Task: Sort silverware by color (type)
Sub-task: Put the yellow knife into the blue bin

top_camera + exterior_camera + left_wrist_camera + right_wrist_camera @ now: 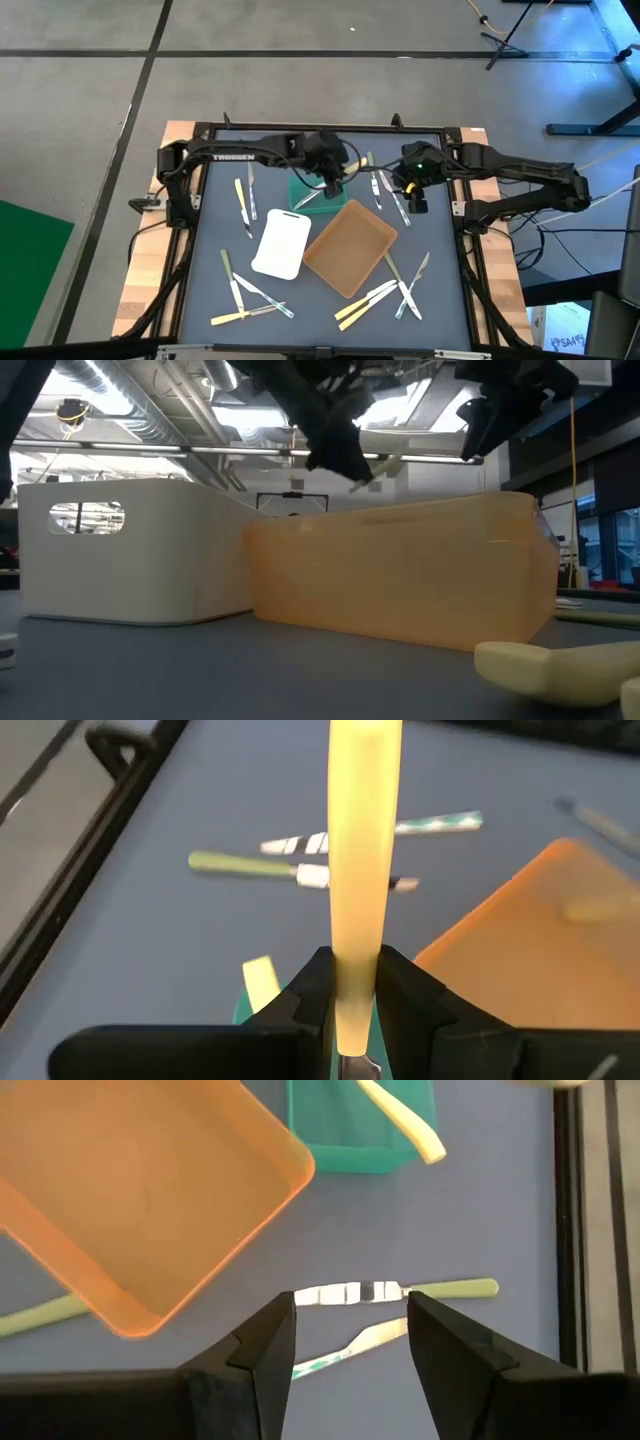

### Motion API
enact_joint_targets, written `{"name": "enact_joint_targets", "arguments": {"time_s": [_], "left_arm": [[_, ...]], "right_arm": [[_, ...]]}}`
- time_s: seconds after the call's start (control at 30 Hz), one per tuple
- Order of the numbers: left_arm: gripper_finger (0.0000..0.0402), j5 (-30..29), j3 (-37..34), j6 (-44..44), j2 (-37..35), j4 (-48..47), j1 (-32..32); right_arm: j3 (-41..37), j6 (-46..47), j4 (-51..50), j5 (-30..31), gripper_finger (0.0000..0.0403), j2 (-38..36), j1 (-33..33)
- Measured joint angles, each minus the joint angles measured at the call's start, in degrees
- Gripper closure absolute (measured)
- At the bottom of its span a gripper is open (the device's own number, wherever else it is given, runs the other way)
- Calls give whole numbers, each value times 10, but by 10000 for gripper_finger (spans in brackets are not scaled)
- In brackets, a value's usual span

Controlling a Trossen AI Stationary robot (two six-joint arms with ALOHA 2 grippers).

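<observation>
Gripping a cream utensil (362, 840) lengthwise outward, left gripper (350, 995); right gripper (350, 1340) agape, empty.

We see a grey concrete floor (300, 90) crossed by dark lines, ceiling ducts (150, 420), and a green mat (30, 250) at left.
</observation>
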Motion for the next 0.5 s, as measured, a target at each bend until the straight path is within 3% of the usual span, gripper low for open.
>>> {"name": "enact_joint_targets", "arguments": {"time_s": [0.13,0.5], "left_arm": [[351,-34,-23,-22,15,14,-8],[350,-47,-144,-86,16,93,-11]], "right_arm": [[0,-2,-12,0,224,1,0],[0,-16,-19,5,224,0,0]]}}
